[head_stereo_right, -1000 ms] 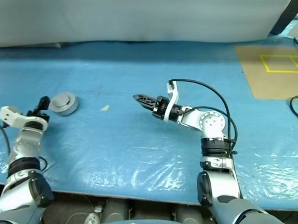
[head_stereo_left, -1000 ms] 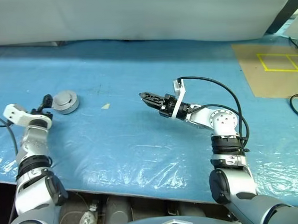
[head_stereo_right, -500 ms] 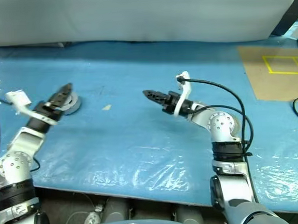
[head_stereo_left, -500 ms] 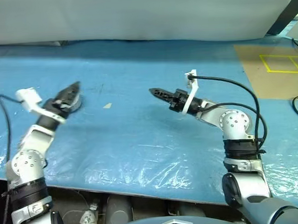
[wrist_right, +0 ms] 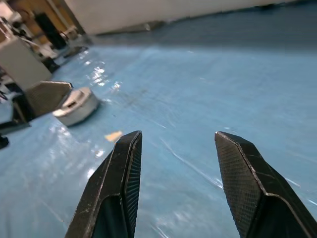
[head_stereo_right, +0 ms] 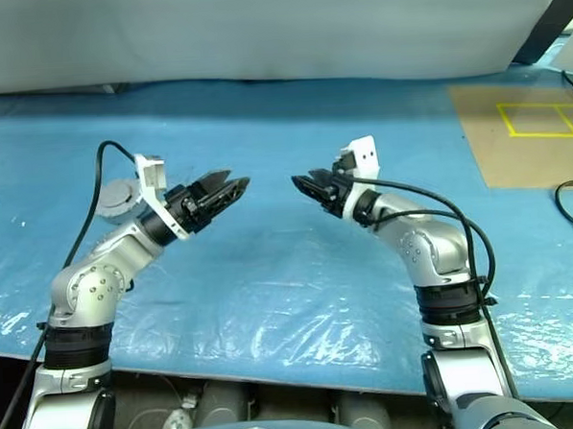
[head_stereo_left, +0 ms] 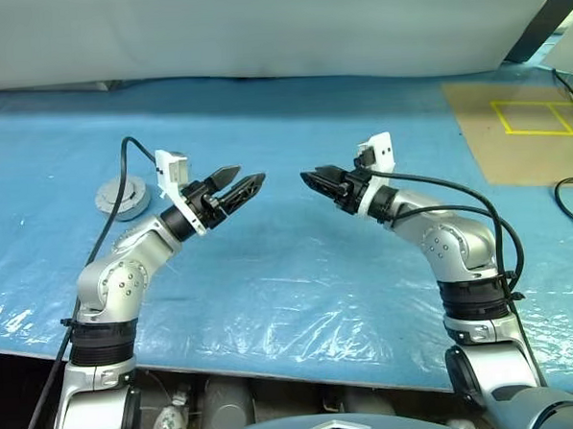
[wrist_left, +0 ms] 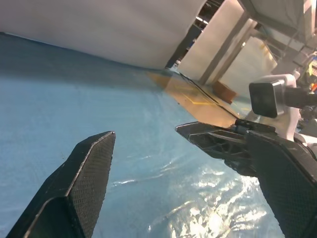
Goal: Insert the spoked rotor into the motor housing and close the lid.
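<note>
**Both grippers empty, parked mid-air over the table centre**

Motor housing (head_stereo_left: 122, 197) sits far left on the blue plastic sheet (head_stereo_left: 299, 271). Its plain grey top reads as the lid already seated, so my call is the assembly is finished. Can't see a rotor; if the lid is on, it would be inside, but that can't be confirmed.

Left gripper (head_stereo_left: 239, 185) hovers well right of the housing, fingers spread wide, nothing between them. It points toward the table centre, clear of the part.

Right gripper (head_stereo_left: 321, 180) faces it tip to tip across a small gap, fingers about half apart, holding nothing; the wrist view shows bare sheet between its fingers (wrist_right: 119, 188).

Neither touches the sheet. The pose looks like a neutral retreat, not an approach.

Tan board with a yellow outline (head_stereo_left: 532, 130) lies far right, unused.
</note>
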